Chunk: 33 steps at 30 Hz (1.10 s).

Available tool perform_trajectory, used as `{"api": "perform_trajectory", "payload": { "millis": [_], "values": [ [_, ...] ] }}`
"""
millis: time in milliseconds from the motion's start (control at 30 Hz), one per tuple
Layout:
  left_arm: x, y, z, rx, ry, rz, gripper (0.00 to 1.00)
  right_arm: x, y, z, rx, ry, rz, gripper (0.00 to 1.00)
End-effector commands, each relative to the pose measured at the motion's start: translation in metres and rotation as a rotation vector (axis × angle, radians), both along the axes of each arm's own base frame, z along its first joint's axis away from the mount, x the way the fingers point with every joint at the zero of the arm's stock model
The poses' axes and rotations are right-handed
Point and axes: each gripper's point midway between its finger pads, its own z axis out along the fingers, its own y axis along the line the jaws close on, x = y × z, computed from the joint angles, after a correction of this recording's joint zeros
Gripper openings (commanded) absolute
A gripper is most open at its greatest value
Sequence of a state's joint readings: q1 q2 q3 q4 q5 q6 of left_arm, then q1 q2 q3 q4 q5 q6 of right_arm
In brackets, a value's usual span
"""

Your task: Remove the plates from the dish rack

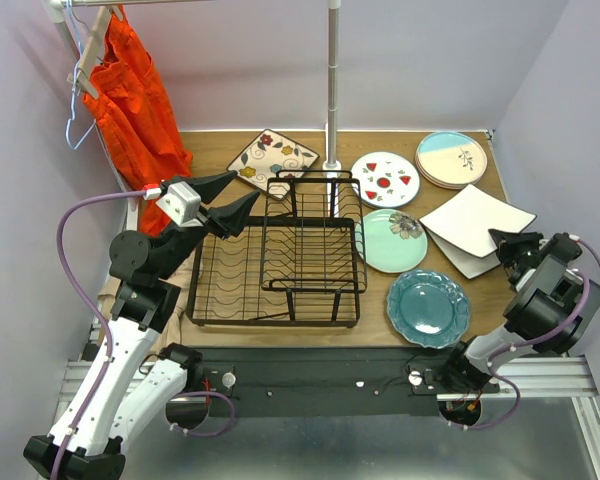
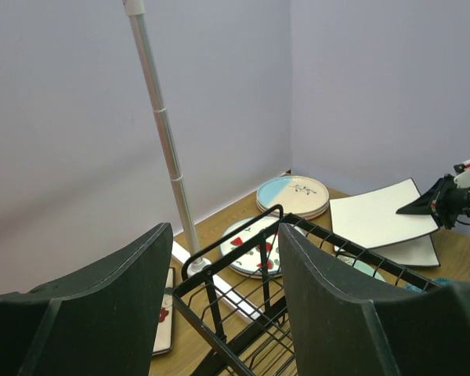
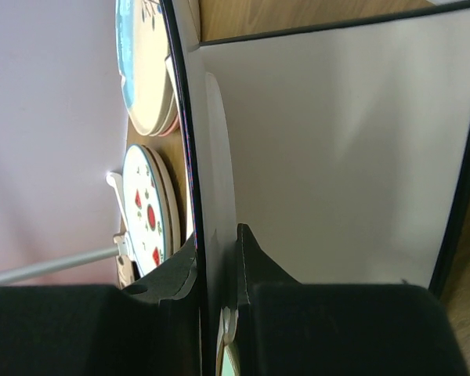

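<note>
- All three views show the right gripper (image 3: 217,243) pinching the white square plate (image 3: 337,157) by its rim.
- Overhead, the left gripper (image 1: 246,187) gapes empty above the dish rack (image 1: 310,255), at its left corner; plates (image 1: 385,180) lie behind and right of it.

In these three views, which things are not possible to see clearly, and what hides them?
Left wrist view: most of the dish rack, behind the left fingers.
Right wrist view: most of the green plate, behind the right fingers and the white square plate that they clamp.
Top view: how many plates the cream stack holds; too small.
</note>
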<state>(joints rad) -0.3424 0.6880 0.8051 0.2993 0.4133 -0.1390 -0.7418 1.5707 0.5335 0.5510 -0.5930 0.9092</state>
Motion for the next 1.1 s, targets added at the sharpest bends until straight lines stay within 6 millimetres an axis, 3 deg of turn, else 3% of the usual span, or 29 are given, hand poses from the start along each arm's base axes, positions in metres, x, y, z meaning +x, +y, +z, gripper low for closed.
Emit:
{"api": "perform_trajectory", "payload": {
  "millis": [0,200,433,667,733,800,833,867,1067],
  "values": [
    [-0.005,0.002,0.005,-0.008,-0.028,-0.004,0.65,0.005,-0.007,0.031,-0.055,-0.108,-0.012,0.15],
    [-0.005,0.002,0.005,-0.009,-0.030,-0.006,0.65,0.000,-0.011,0.025,-0.055,-0.093,-0.030,0.16],
    [-0.007,0.001,0.006,-0.009,-0.034,-0.008,0.66,-0.003,-0.017,0.024,-0.050,-0.084,-0.057,0.38],
    [-0.008,0.002,0.007,-0.010,-0.037,-0.010,0.65,-0.007,-0.022,0.015,-0.063,-0.007,-0.076,0.47],
    [-0.008,0.002,0.007,-0.012,-0.039,-0.007,0.65,-0.014,-0.024,0.005,-0.064,0.066,-0.089,0.50],
    [-0.007,0.002,0.007,-0.012,-0.034,-0.010,0.66,-0.016,-0.039,0.004,-0.086,0.147,-0.135,0.51],
    [-0.008,0.001,0.007,-0.012,-0.035,-0.013,0.66,-0.025,-0.037,-0.012,-0.055,0.232,-0.138,0.51],
    [-0.008,0.001,0.007,-0.011,-0.036,-0.016,0.65,-0.025,-0.045,-0.011,-0.070,0.258,-0.162,0.52],
    [-0.009,0.001,0.008,-0.012,-0.039,-0.016,0.65,-0.038,-0.042,-0.026,-0.047,0.343,-0.184,0.53]
  ]
}}
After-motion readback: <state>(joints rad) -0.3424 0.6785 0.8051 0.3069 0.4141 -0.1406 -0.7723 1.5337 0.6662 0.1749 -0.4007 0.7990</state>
